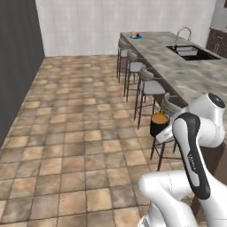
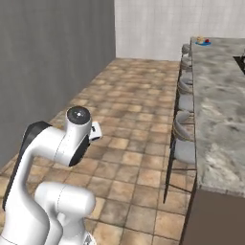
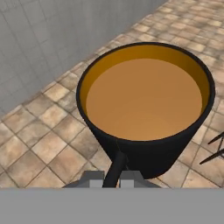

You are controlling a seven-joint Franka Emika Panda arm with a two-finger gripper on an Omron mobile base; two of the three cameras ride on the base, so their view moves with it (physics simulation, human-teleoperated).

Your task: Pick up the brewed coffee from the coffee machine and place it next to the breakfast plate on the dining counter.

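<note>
The end effector holds the mug by its handle, brim-full and level over the floor. The plate sits far ahead on the tabletop. Best to carry slowly, keeping the mug upright, clear of the stools.

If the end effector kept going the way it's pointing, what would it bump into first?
Apart from the coffee mug it already holds, probably the tiled floor showing beyond the mug, though depth is hard to judge.
</note>
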